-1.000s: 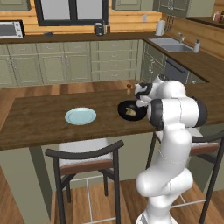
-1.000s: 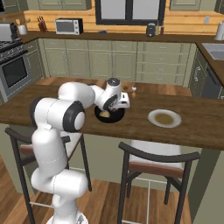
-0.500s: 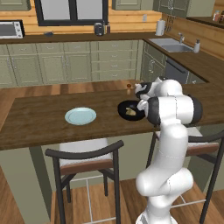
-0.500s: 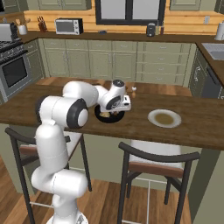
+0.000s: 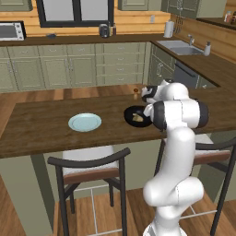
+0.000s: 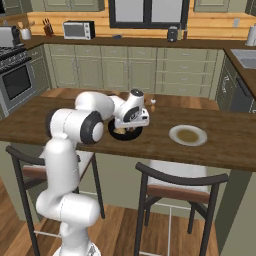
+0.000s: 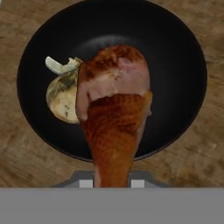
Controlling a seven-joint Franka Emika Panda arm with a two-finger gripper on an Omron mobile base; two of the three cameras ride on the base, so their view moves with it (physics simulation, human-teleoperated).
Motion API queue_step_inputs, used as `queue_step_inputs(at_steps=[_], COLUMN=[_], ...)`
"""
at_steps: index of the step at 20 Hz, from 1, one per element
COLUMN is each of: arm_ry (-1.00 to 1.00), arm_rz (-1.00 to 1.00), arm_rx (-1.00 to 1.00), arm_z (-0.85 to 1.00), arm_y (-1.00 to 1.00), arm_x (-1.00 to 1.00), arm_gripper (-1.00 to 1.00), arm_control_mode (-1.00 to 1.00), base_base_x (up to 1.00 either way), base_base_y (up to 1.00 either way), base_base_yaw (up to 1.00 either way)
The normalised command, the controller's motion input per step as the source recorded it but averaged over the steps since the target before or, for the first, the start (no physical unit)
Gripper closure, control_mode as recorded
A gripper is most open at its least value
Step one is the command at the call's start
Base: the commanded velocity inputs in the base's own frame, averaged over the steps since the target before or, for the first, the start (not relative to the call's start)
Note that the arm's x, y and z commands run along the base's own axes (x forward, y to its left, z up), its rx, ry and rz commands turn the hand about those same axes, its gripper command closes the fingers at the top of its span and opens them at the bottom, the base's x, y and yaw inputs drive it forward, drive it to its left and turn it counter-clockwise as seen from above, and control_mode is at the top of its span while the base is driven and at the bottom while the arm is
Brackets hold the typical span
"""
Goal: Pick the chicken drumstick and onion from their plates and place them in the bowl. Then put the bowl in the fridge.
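Observation:
My gripper (image 7: 112,183) is shut on the thin end of the chicken drumstick (image 7: 113,113), a reddish-brown piece hanging just above the glossy black bowl (image 7: 175,52). The pale onion (image 7: 63,94) lies inside the bowl, left of the drumstick in the hand view. The bowl (image 5: 129,113) stands on the wooden island counter with the onion (image 5: 138,118) in it, right under my hand (image 6: 134,114). A pale blue plate (image 5: 85,122) lies bare to the bowl's left. A second plate (image 6: 187,135) lies to its right. The fridge is out of view.
A small shaker (image 5: 135,93) stands on the counter just behind the bowl. Two dark stools (image 5: 90,168) (image 6: 177,182) stand at the counter's near edge. A sink (image 5: 183,47) is in the right-hand counter and pale green cabinets line the back wall.
The arm has shifted slightly over the bowl. The drumstick stays in the gripper above it.

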Motion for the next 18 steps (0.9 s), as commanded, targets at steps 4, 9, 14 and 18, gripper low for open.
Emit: queue_step_inputs(at_steps=[4,9,14,18], arm_ry=[0.03,0.04,0.06,0.04], arm_rz=[0.05,0.05,0.05,0.05], arm_rx=[0.00,0.00,0.00,0.00], arm_z=[-0.13,-0.16,-0.28,-0.18], arm_y=[0.01,0.00,0.00,0.03], arm_x=[0.27,0.21,0.11,0.12], arm_gripper=[1.00,1.00,1.00,1.00], arm_control_mode=[-1.00,-1.00,-1.00,-1.00], base_base_x=[0.00,0.00,0.00,0.00], base_base_y=[0.00,0.00,0.00,0.00], base_base_yaw=[0.00,0.00,0.00,0.00])
